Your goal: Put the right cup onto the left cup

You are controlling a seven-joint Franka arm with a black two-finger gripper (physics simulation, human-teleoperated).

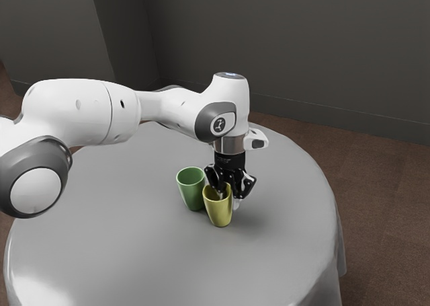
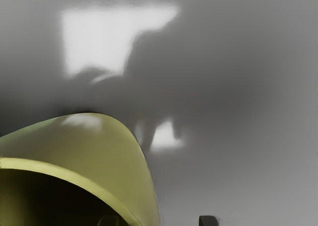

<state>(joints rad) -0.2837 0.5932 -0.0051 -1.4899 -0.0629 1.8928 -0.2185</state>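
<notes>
The grey-covered table (image 1: 134,259) bears both cups upright. My white arm (image 1: 74,111) reaches over it, setting my gripper (image 1: 228,198) low at the yellow cup (image 1: 219,212), which I take for the one to move. My fingers (image 2: 208,221) stand apart, one inside its mouth and one outside, so that closing would pinch the wall. The green cup (image 1: 191,190) stands just beside it, probably the receiver. The yellow one is smooth, glossy and tapered, dark inside, with a paler rim (image 2: 54,169).
</notes>
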